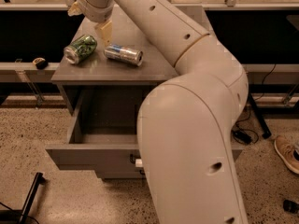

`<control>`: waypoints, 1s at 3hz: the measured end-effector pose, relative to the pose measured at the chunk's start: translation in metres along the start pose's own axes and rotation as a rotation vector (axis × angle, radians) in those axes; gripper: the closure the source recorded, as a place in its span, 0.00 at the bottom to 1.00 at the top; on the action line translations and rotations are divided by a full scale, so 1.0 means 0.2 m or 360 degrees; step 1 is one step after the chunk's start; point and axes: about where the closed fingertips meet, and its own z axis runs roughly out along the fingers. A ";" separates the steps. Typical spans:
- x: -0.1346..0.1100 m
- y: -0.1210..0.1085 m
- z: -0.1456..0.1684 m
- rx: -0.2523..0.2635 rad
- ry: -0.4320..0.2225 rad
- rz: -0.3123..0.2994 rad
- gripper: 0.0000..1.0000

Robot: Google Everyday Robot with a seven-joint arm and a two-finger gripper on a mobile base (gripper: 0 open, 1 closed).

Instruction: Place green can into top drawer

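On top of the grey metal cabinet (93, 71), the small mottled-green drink can with silver ends (80, 49) lies on its side, near a silver-and-blue can (123, 54) that also lies flat. Just above both cans hovers the cream two-finger gripper (89, 22), fingers spread apart and holding nothing. Below, the wide, shallow grey top drawer (84, 157) stands pulled open.

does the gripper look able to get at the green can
Probably yes: the gripper hangs open just above the green can, which lies on its side on the cabinet top with nothing between them; the silver can lies apart.
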 end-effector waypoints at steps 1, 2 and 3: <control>-0.04 -0.05 0.06 -0.0002 -0.0058 0.0002 0.22; -0.08 -0.06 0.14 -0.0031 -0.0120 0.0010 0.22; -0.12 -0.06 0.23 -0.0067 -0.0189 0.0013 0.25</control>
